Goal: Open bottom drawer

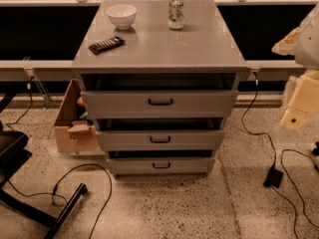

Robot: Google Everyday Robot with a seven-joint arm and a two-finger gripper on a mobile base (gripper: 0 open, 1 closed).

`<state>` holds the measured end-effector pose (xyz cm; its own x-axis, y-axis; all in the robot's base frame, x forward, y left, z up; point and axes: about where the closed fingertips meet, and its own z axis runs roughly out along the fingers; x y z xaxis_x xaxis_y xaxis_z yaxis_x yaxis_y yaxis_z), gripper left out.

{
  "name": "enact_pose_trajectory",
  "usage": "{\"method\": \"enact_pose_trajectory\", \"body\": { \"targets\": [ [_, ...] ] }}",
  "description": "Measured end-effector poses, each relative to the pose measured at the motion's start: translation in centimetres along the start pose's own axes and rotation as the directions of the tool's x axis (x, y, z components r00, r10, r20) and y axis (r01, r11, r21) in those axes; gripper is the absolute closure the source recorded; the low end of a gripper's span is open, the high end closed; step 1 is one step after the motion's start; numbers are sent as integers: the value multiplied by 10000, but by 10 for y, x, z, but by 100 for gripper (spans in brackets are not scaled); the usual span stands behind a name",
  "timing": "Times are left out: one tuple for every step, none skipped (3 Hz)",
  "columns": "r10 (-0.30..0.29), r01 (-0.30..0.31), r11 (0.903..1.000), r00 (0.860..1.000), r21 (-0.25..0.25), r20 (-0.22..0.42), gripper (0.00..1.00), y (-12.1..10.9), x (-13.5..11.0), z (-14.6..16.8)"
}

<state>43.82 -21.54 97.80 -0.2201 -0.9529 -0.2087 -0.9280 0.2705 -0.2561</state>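
- The bottom drawer [134, 166] is the lowest of three grey fronts in the desk [199, 49], sitting low in the middle of the frame, just above the speckled floor [174, 208].
- Its small black bar handle [161, 165] is centred on the flat front, and a dark strip shows along the drawer's upper edge.
- The middle drawer [129, 140] lies directly above it, and the tall top drawer [114, 103] above that; each carries its own black handle.
- The pincer [298, 108], a cream-coloured piece with a small green dot, hangs at the right edge of the frame, level with the top drawer and well apart from the desk.
- Whether the pincer is released or clenched cannot be told from this view; it touches nothing that shows.
- On the desk's top, a white bowl [121, 15] stands at the upper left and a drinks can [175, 12] stands upright to its right.
- A dark flat packet [106, 45] lies in front of the bowl, turned at a slant.
- An open cardboard box [75, 133] sits on the floor against the desk's left side, with something orange [80, 101] inside it.
- Black cables [259, 128] trail over the floor at right, one reaching a black power adapter [273, 176].
- A black stand leg [65, 208] crosses the lower left corner.
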Motion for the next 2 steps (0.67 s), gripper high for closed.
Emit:
{"method": "enact_pose_trajectory", "body": {
  "targets": [
    [0,0,10000,10000,28,-5,0,1,-1,1],
    [-70,71,9998,10000,-176,58,0,15,-8,30]
  ]
}}
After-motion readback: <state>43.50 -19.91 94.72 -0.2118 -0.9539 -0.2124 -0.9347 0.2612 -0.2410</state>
